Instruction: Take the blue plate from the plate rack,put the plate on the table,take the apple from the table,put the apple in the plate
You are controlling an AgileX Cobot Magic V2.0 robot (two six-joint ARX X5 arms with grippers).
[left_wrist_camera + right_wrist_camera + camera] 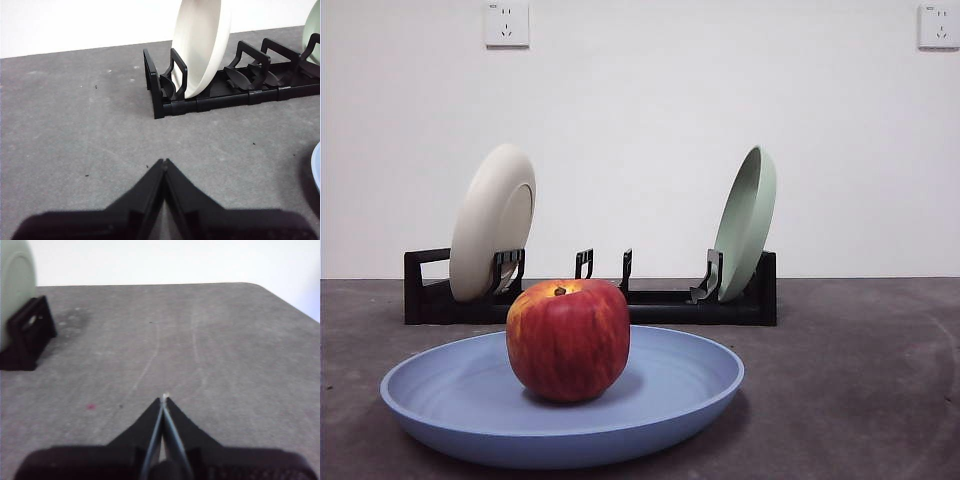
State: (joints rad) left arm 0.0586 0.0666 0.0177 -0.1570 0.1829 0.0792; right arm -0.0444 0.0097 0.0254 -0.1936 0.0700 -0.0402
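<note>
Front view: apple (pixel 568 339), red with yellowish streaks round its brown stem dimple, sits upright in the middle of the blue plate (pixel 440 400), which lies flat on the tabletop (pixel 860 360) in front of the plate rack (pixel 665 300). A cream plate (pixel 485 225) and a pale-green plate (pixel 747 220) lean in the rack. The apple looks firm, smooth and likely to roll; best gripped across its widest girth.

Left wrist view: left pincer (pixel 163 162) closed, empty, near the rack's end.

Right wrist view: right pincer (pixel 163 399) closed, empty, over bare tabletop.
</note>
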